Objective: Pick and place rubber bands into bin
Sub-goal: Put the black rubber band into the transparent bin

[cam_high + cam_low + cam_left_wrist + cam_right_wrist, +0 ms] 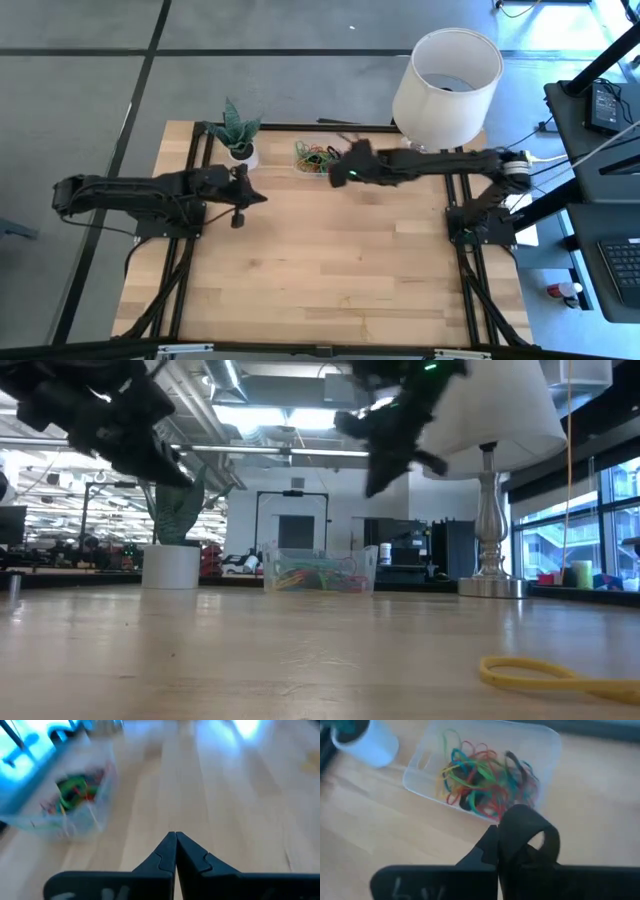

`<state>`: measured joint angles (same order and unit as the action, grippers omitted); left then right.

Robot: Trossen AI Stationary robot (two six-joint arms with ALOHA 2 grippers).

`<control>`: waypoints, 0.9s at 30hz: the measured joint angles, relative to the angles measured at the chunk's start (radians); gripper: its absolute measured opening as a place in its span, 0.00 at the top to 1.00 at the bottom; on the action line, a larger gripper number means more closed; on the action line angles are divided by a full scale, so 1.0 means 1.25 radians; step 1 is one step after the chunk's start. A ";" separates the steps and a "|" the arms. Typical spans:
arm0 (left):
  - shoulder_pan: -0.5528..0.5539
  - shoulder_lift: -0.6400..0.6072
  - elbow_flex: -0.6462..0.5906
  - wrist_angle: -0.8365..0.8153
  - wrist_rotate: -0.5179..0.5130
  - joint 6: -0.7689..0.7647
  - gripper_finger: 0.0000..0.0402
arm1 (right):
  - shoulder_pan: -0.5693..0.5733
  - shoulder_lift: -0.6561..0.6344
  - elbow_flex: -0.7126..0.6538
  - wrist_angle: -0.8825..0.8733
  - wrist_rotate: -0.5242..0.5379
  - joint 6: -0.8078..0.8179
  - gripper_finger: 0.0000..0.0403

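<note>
We locate the bin (312,158) near the far edge of the wooden table (330,270), between the white plant pot (243,155) and the lamp (445,88). It holds a tangle of rubber bands (482,780) in green, red, yellow, blue and black. In the low view we find one more yellow band (545,675) lying flat on the table close to the camera, well apart from the bin.

The right gripper (350,165) hangs just beside the bin, on the side toward the lamp. In the low view it sits raised above the table (385,440), higher than the bin's rim and a little to the lamp side of it. In the right wrist view we see its fingers (492,847) pressed together, with a dark rubber loop (527,837) caught at their tip and bulging out to one side. The bin lies ahead of the fingertips, near but not under them.

The left gripper (240,200) waits above the table just beside the plant pot, on the near side of it. Its fingers (175,852) are closed with nothing between them. In its wrist view the bin (70,802) appears off to one side, apart from the fingertips
</note>
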<state>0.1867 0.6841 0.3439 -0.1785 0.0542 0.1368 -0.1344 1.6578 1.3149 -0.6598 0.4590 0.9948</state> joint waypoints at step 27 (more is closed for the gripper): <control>-0.077 -0.465 -0.211 0.143 -0.092 -0.029 1.00 | -0.202 0.385 0.391 -0.167 -0.168 -0.324 0.94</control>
<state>0.0903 0.1023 0.0795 0.0002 -0.0609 0.1001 -0.3870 2.1393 1.8034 -0.8682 0.2488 0.5898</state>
